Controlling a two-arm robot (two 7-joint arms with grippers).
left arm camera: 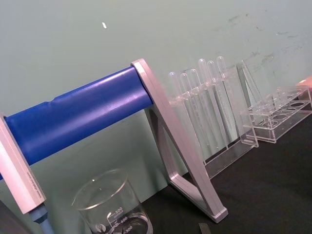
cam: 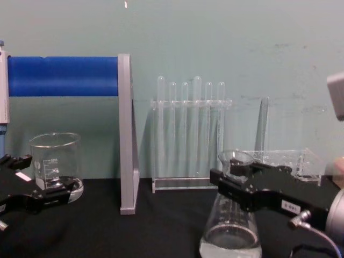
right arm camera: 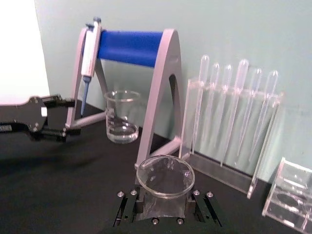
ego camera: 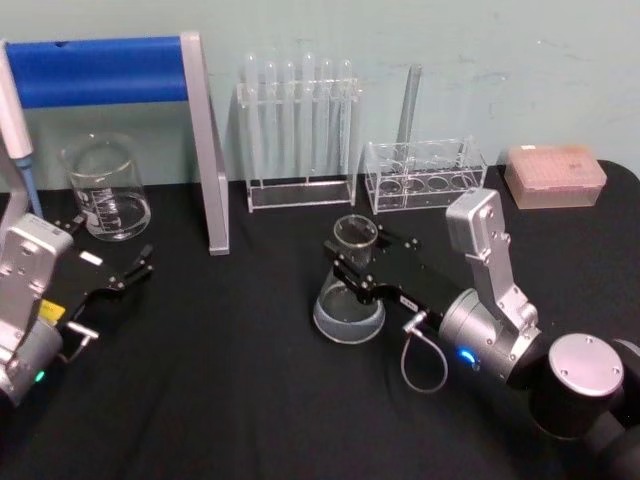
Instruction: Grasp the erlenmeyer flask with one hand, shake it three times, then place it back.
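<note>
- The erlenmeyer flask [ego camera: 349, 305] stands upright on the black table [ego camera: 250, 390], right of centre. It is in front of the two clear racks and well apart from them.
- A shallow layer of clear liquid lies in its wide base, as the chest view [cam: 230, 242] shows.
- The right gripper [ego camera: 356, 256] reaches in from the lower right. One finger lies on each side of the flask's neck, just under the flared rim [right arm camera: 165, 175], and the jaws are closed against the glass.
- The left gripper [ego camera: 135, 268] rests low over the table at the far left. Its jaws are spread apart and hold nothing.
- The beaker [ego camera: 108, 190] stands just behind the left gripper, beside the stand with the blue bar [ego camera: 100, 70].
- A pipette [ego camera: 15, 125] hangs at the stand's left end.
- The test tube rack [ego camera: 298, 130] holds six upright tubes.
- To its right stands a lower clear rack [ego camera: 425, 175] with a single tube.
- A pink box [ego camera: 555, 175] sits at the far right.
</note>
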